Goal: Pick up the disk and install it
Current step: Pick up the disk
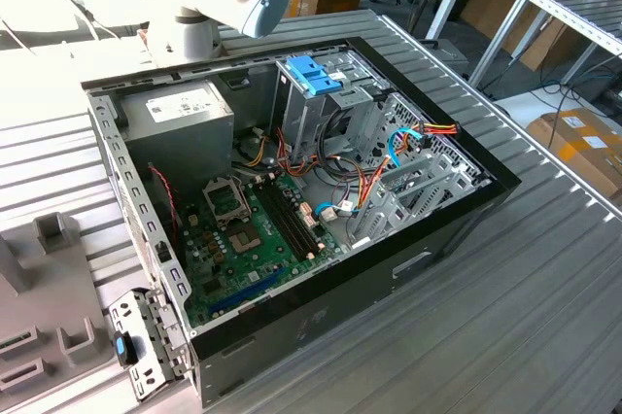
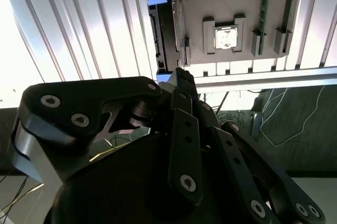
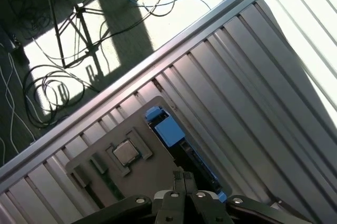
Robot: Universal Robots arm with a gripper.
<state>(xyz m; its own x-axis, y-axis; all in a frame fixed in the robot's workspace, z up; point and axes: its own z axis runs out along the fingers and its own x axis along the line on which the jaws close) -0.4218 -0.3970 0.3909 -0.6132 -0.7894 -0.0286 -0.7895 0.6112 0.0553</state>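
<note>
The gripper [image 3: 182, 175] is clenched, jaws pressed together, holding nothing. The disk [image 3: 167, 131] stands on its edge in a grey holder [image 3: 134, 129], straight ahead of it.

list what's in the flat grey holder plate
A square silver processor chip, a green memory stick and the dark, blue-railed disk standing on edge. The black gripper covers one end of it.

no legible txt, PSU label [image 1: 183, 103] print unreadable
</note>
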